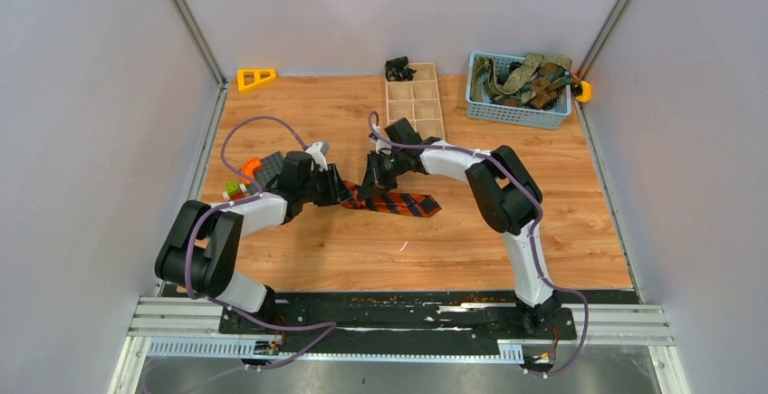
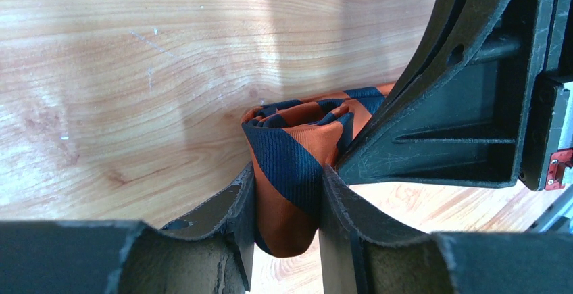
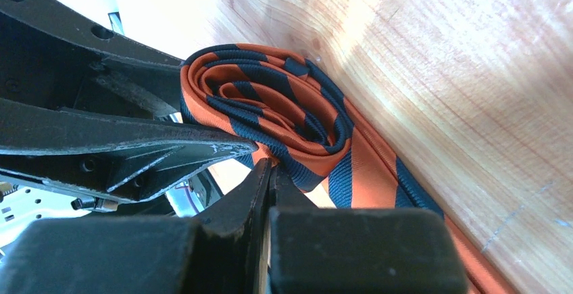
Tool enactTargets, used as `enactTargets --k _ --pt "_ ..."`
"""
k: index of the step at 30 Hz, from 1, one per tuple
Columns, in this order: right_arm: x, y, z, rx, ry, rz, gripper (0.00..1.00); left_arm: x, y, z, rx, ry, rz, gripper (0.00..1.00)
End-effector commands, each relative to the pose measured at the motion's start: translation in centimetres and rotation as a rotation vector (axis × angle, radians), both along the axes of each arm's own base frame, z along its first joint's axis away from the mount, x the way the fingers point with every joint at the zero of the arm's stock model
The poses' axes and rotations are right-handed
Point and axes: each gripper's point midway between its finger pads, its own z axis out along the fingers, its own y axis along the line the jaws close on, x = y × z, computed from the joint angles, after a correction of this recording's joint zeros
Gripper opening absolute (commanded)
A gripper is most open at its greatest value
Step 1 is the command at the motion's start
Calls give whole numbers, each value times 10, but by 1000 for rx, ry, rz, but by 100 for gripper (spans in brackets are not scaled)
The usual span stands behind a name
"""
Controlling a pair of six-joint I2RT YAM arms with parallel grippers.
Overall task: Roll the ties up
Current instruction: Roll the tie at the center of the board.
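A satiny tie (image 1: 398, 202) with orange and dark navy diagonal stripes is laid on the pale wood-grain worktop (image 1: 317, 249), on the near side of the shallow wooden compartment tray (image 1: 414, 101). One part is wound into a loose oval coil. The unrolled length is stretched flat from the coil rightward, its pointed end aimed right and slightly nearward. The coil is pinched across its layers by the left jaws. The right jaws are pressed together at the coil's rim; whether cloth is caught cannot be told. Olive and brown patterned ties (image 1: 530, 77) are heaped in a blue slotted basket (image 1: 516, 115) right of the tray.
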Motion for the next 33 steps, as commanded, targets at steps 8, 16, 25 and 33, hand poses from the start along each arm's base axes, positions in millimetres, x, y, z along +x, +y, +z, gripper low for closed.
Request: enactTargets --k 8,16,25,33 --pt "11 9 17 25 -62 -10 0 2 17 13 160 4 75 31" --pt "8 24 9 25 -50 10 0 -3 18 19 197 6 72 30" --pt "1 37 1 20 -39 34 0 -2 19 24 206 -1 84 24" --pt "-4 49 0 27 -37 53 0 0 25 32 235 -17 106 24"
